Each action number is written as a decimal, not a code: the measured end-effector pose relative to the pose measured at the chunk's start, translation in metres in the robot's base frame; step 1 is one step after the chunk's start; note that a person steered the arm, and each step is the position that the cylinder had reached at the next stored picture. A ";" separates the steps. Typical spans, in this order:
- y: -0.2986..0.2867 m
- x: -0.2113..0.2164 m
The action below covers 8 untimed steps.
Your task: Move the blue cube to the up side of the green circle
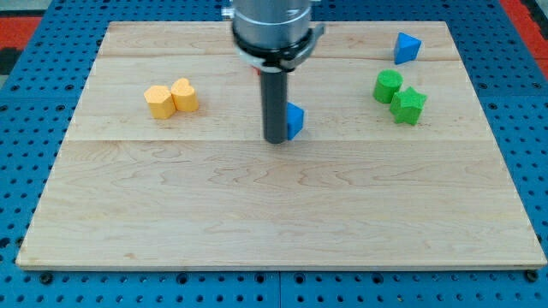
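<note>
The blue cube (295, 120) lies near the middle of the wooden board, partly hidden behind my rod. My tip (276, 139) rests on the board touching the cube's left side. The green circle (387, 86) sits at the view's right, well to the right of the cube and slightly higher in the view.
A green star block (408, 104) touches the green circle at its lower right. A blue triangular block (407, 47) lies above them near the top right. Two yellow blocks (159, 101) (184, 94) sit together at the left. The wooden board (282, 214) lies on a blue pegboard.
</note>
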State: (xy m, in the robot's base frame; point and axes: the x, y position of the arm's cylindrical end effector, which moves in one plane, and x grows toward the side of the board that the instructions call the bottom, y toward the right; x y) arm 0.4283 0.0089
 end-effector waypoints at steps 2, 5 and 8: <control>0.022 -0.059; 0.099 -0.123; 0.063 -0.116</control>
State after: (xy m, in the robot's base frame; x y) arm 0.3123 0.0719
